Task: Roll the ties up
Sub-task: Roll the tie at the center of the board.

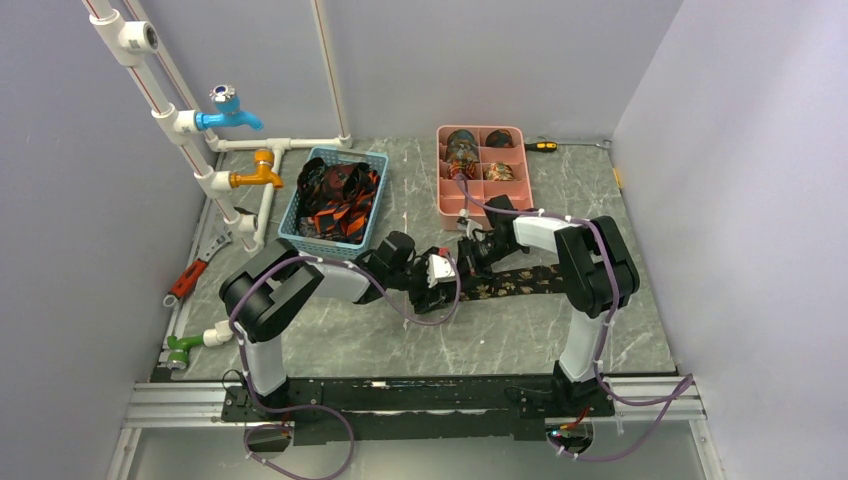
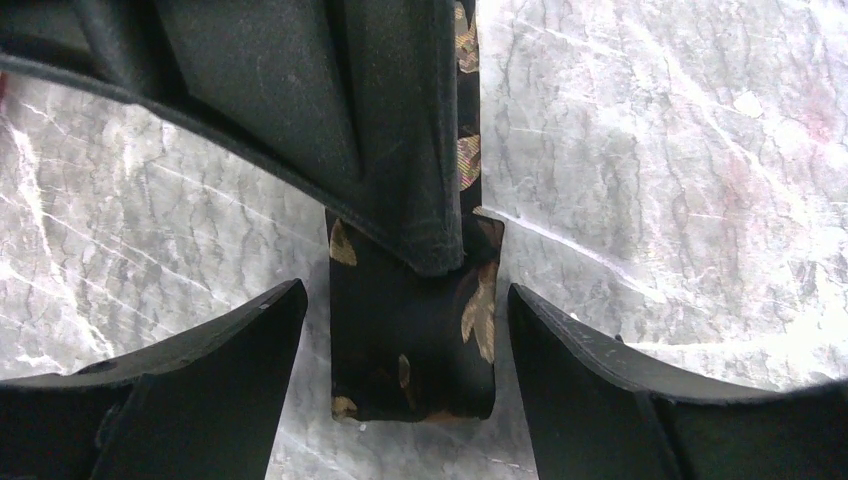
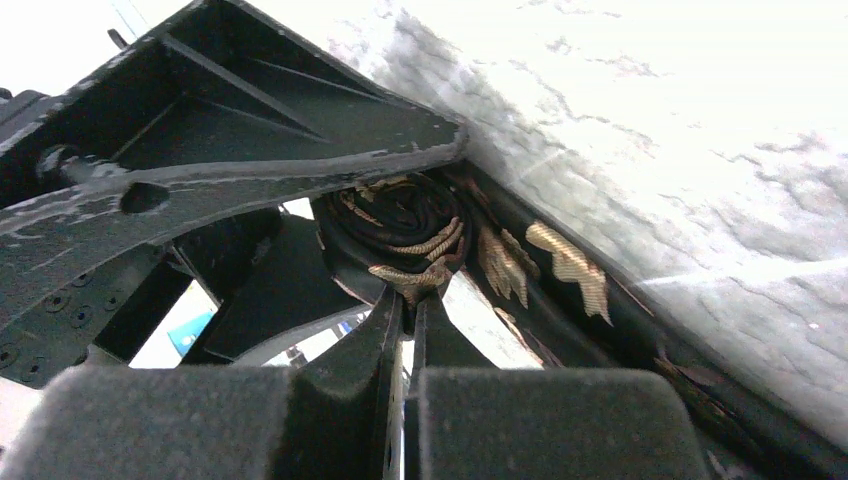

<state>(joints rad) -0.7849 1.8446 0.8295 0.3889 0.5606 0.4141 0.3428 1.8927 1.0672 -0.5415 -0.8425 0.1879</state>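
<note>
A dark tie with gold leaf patterns (image 1: 520, 280) lies flat on the marble table, stretching right from the two grippers. Its left end is wound into a small coil (image 3: 400, 225). My right gripper (image 3: 411, 290) is shut on the edge of that coil, with the strip (image 3: 560, 270) running off to the right. In the left wrist view the rolled end (image 2: 410, 350) sits between the spread fingers of my left gripper (image 2: 407, 305), which is open and not touching it. From above, the left gripper (image 1: 440, 270) faces the right gripper (image 1: 468, 250) closely.
A blue basket (image 1: 300, 215) of loose ties (image 1: 335, 195) stands behind the left arm. A pink divided tray (image 1: 445, 200) at the back holds rolled ties (image 1: 463, 150). White pipes with taps (image 1: 235, 115) line the left side. A screwdriver (image 1: 541, 146) lies by the back wall.
</note>
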